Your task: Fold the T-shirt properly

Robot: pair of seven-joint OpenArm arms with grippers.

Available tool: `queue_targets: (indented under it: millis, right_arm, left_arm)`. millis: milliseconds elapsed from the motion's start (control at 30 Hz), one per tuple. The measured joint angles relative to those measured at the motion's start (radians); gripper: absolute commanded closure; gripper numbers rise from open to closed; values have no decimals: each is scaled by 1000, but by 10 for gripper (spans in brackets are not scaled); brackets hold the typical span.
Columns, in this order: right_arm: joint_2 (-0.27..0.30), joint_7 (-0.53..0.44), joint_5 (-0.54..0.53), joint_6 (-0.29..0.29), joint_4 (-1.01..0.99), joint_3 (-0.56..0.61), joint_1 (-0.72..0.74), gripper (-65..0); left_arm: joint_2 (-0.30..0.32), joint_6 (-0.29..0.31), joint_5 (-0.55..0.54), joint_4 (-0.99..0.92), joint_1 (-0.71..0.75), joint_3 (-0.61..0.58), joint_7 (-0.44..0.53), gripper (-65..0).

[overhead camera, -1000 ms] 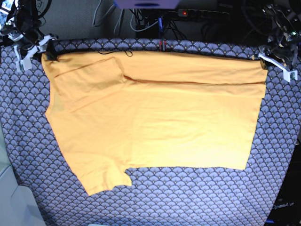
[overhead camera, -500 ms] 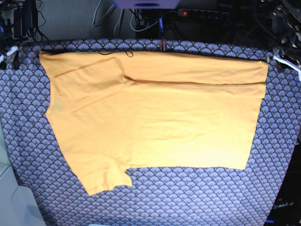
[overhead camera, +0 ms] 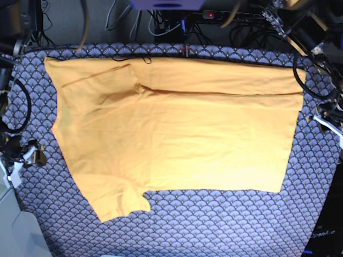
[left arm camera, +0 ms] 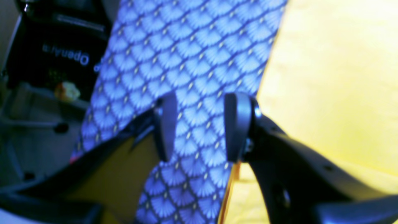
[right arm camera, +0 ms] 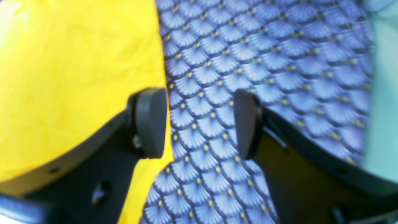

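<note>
One blurred "OpenArm" label (left arm camera: pixel 66 56) mirrored.

Blue-grey scallop-patterned cloth (overhead camera: pixel 225 225) spread flat over the whole worktop, fan motifs with small pale dots, reaching every visible edge. Beyond the far edge, a tangle of dark cables (overhead camera: pixel 161 24) against a grey floor, plus a black power strip (overhead camera: pixel 230 15) with a lit red switch. At the lower right corner, a black panel with pale lettering (overhead camera: pixel 321 234), seen mirrored and blurred in the left wrist view. Pale surface (overhead camera: pixel 16 235) at the lower left corner.
</note>
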State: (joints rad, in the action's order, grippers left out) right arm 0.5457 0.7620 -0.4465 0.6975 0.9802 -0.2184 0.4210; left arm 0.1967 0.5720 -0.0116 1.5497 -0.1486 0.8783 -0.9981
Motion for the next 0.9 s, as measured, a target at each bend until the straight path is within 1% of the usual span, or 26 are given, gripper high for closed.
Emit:
queue_targets:
  millis: [100, 233, 300, 367, 500, 533, 567, 700, 900]
  right_arm:
    - [-4, -106, 0, -3, -174, 130, 105, -348]
    - [-42, -267, -3, -3, -398, 251, 199, -348]
    - [-60, -318, 1, -3, -488, 291, 223, -348]
    - [-76, -377, 5, -3, -578, 336, 253, -348]
    - [-103, -498, 4, -6, -681, 410, 323, -349]
    - [-109, -515, -4, -6, -680, 412, 328, -349]
    - [-111, -530, -3, -6, -679, 416, 329, -349]
    - [-111, -534, 2, -6, -683, 429, 317, -349]
    - [-122, -565, 1, -6, -684, 434, 319, -360]
  left_arm:
    - [3, -13, 53, -45, -48, -34, -5, -248]
    - [-10, -3, 31, -63, -83, -53, -7, -248]
    - [-8, -3, 33, -62, -82, -51, -8, -250]
    - [-8, -4, 47, -63, -80, -46, -16, -294]
    - [-6, -7, 44, -60, -97, -50, -14, -442]
    - [-6, 1, 42, -59, -98, -49, -8, -468]
    - [-5, 0, 36, -58, -95, -48, -7, -479]
    - [3, 0, 39, -58, -64, -41, -5, -481]
    - [-5, 2, 37, -58, -69, -50, -5, -481]
